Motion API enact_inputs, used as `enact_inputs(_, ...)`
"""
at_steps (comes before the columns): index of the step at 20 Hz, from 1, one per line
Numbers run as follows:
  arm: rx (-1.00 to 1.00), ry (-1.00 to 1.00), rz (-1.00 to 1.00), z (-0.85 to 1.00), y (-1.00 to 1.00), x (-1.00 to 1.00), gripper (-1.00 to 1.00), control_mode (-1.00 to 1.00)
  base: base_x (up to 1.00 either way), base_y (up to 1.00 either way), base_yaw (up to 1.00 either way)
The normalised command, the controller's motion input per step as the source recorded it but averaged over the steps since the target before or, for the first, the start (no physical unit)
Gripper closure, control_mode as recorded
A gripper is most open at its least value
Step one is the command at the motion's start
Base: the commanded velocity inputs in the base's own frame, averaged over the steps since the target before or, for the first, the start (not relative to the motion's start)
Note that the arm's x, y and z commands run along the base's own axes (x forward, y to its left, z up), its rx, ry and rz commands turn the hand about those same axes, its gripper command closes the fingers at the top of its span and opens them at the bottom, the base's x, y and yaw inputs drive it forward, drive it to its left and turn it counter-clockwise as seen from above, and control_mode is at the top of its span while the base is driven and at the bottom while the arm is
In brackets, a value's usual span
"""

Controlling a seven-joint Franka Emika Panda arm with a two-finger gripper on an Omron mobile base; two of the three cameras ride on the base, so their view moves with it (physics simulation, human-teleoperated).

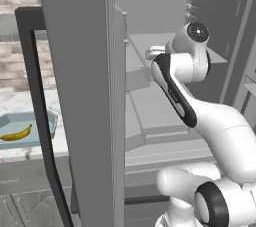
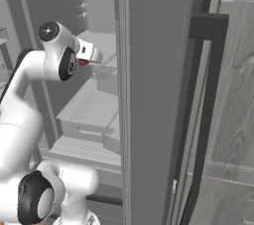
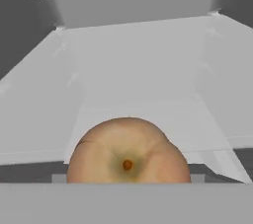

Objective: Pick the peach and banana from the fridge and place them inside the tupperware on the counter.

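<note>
At the far left of the left base view, well away from the claw, the light blue-grey tupperware (image 1: 47, 121) sits on the marble-veined tabletop (image 1: 15, 103). The yellow banana (image 1: 16, 133) lies inside it, curved along the tray's floor. To the right of that stands the open grey fridge (image 1: 80, 71) door with its long black bar handle (image 1: 37, 101), edge-on to the camera and hiding part of the tabletop.

Further right, the white arm reaches up and into the fridge interior, over the pale grey shelves (image 1: 150, 106) — its wrist sits at about the height of an upper shelf. In the right base view the claw (image 2: 85, 61) is inside the compartment, just left of the door's edge, with a small patch of red, the peach (image 2: 83, 62), showing at its tip.

In the hand view the peach (image 3: 128, 151) sits hard against the bottom of the picture, right at the claw, its stem dimple facing the camera and the shelf floor (image 3: 138, 80) stretching away behind it to the back wall. The fingertips themselves are hidden — I cannot tell whether the claw is closed on the fruit or merely around it.
</note>
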Motion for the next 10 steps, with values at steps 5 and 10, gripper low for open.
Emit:
enact_inputs(5,0.00,0.00,0.00,0.35,0.00,-1.00,1.00,-1.00,0.00,0.00,0.00)
enact_inputs(10,0.00,0.00,0.00,0.31,0.00,-0.97,1.00,-1.00,0.00,0.00,0.00)
